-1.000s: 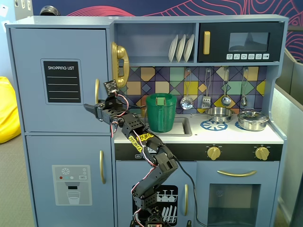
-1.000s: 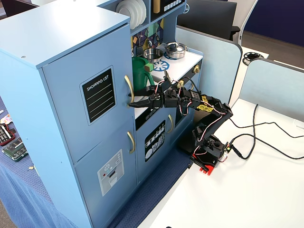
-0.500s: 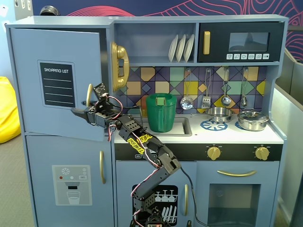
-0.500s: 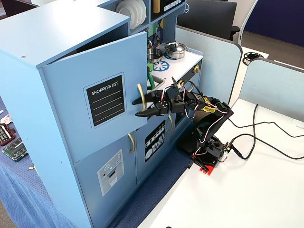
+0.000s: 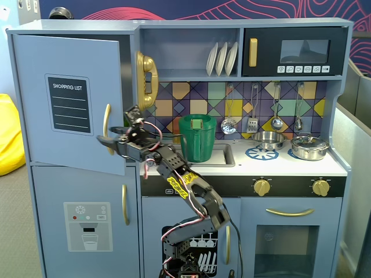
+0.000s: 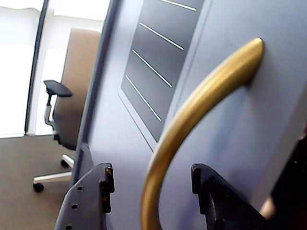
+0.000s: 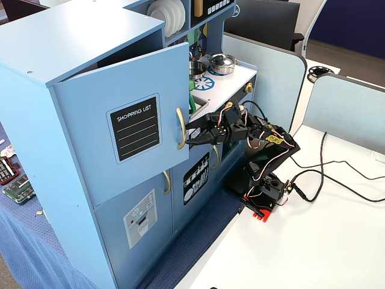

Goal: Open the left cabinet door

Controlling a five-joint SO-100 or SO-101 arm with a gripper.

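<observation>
The left cabinet door (image 5: 35,87), blue-grey with a black SHOPPING LIST panel (image 5: 69,103), stands ajar, swung out from the cabinet (image 7: 90,102). Its gold bar handle (image 5: 106,119) runs down the free edge. My gripper (image 5: 106,135) is at the lower part of that handle and is open. In the wrist view the handle (image 6: 201,96) passes between the two black fingers (image 6: 103,184), with a gap on both sides, and my gripper (image 6: 151,170) does not squeeze it. In a fixed view the gripper (image 7: 189,135) sits just right of the handle (image 7: 180,126).
Below is the shut door with the dispenser graphic (image 5: 87,226). A green pot (image 5: 197,138) stands in the sink behind the arm. A gold toy phone (image 5: 146,78) hangs beside the door opening. Cables (image 7: 337,174) trail over the white table by the arm's base.
The door went from shut to ajar, pulled outward by the handle. The gripper has since stayed at the handle, its jaws still open.
</observation>
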